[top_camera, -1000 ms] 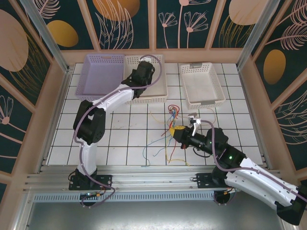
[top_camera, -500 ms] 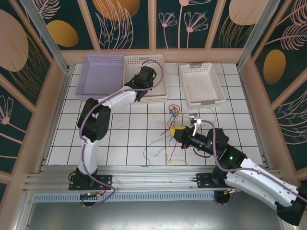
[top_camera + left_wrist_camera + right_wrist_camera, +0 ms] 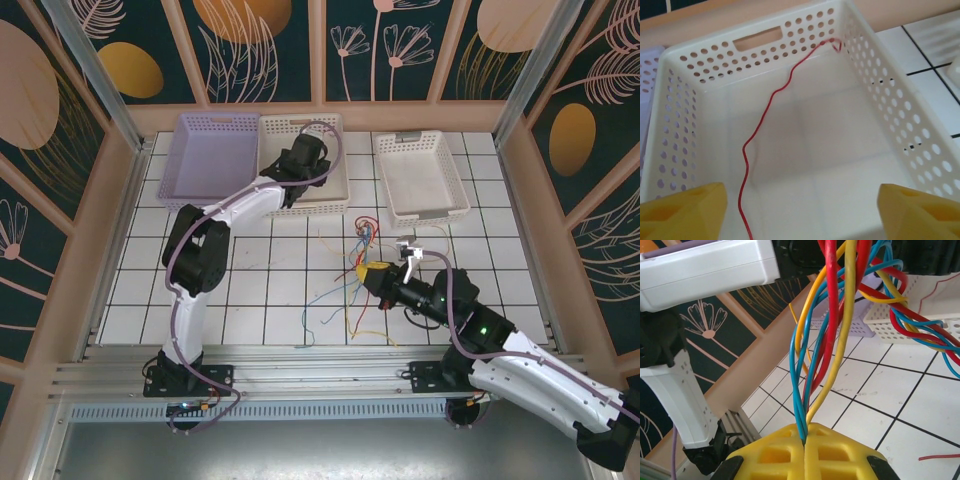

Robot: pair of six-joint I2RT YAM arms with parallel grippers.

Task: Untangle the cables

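The cables (image 3: pixel 352 268) form a tangle of red, blue and yellow wires on the white tiles at mid-table. My right gripper (image 3: pixel 373 272) is shut on several of them; in the right wrist view blue, red and yellow strands (image 3: pixel 827 340) rise from between its closed yellow fingers (image 3: pixel 804 440). My left gripper (image 3: pixel 304 152) hovers over the middle white basket (image 3: pixel 310 210). Its yellow fingertips (image 3: pixel 690 207) stand wide apart, so the left gripper (image 3: pixel 800 202) is open and holds nothing. One loose red cable (image 3: pixel 767 107) lies on the floor of that basket (image 3: pixel 705 65).
A lilac basket (image 3: pixel 208 155) sits left of the middle one, and another white basket (image 3: pixel 420 175) stands at the back right. Wooden walls ring the tiled table. A stray red wire end (image 3: pixel 937 457) lies on the tiles near my right gripper.
The left gripper's jaws went from shut to wide open over the middle basket, letting go of the red cable. The right gripper shifted slightly, still clamped on the bundle.
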